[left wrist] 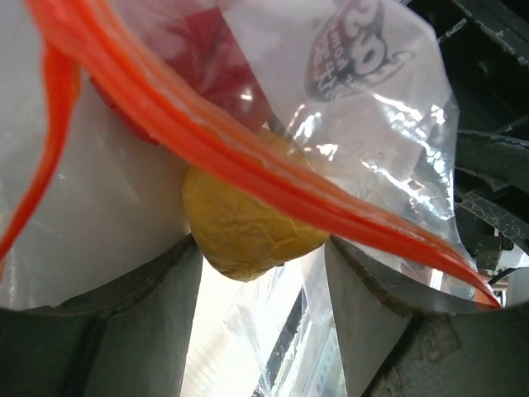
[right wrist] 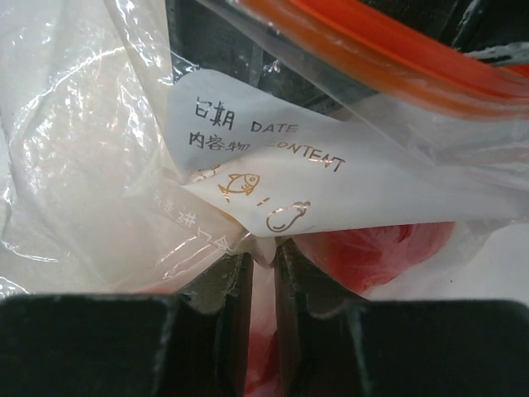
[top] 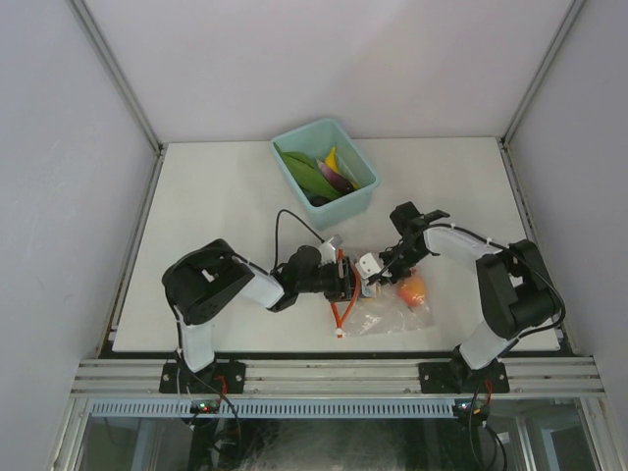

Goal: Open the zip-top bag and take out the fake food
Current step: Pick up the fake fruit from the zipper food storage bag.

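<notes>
Right gripper [right wrist: 263, 258] pinching zip-top bag [right wrist: 83, 165], "DATE" label [right wrist: 273, 165]

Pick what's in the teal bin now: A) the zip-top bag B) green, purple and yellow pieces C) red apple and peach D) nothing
B: the top view shows a green piece, purple piece and yellow piece in the teal bin; the zip-top bag lies outside it.

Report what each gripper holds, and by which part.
Right gripper pinches the bag by a fold of film just below its printed label. Left gripper flanks a yellow piece beside the zipper; whether it grips cannot be told.
</notes>
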You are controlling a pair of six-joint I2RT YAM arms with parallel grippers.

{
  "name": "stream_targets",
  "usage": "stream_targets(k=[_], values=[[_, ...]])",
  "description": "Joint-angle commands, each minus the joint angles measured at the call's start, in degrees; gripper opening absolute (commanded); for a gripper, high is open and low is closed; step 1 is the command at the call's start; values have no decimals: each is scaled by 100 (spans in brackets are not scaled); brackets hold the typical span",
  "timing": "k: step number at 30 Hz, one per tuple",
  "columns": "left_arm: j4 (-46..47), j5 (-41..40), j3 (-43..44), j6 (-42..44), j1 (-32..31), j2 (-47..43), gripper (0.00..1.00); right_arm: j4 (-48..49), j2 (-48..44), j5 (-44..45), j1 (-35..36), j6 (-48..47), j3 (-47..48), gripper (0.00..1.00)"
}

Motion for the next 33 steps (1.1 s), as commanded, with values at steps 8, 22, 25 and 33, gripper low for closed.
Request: stream_targets(k=[8,22,25,33], values=[[-415,-276,344,203,-36,-166,65,162,-439,-456,436,369,-89,6],[-494,-400,-15,267,17,-560,24,568,-573,-217,201,1032,-150,6],[-493,-397,-191,336,25,-783,23,606,-579,-112,15,1105,-149,7],[-926,-330,-483,563,66,-1266,20,767,-486,238,-296,1314,-151,7]])
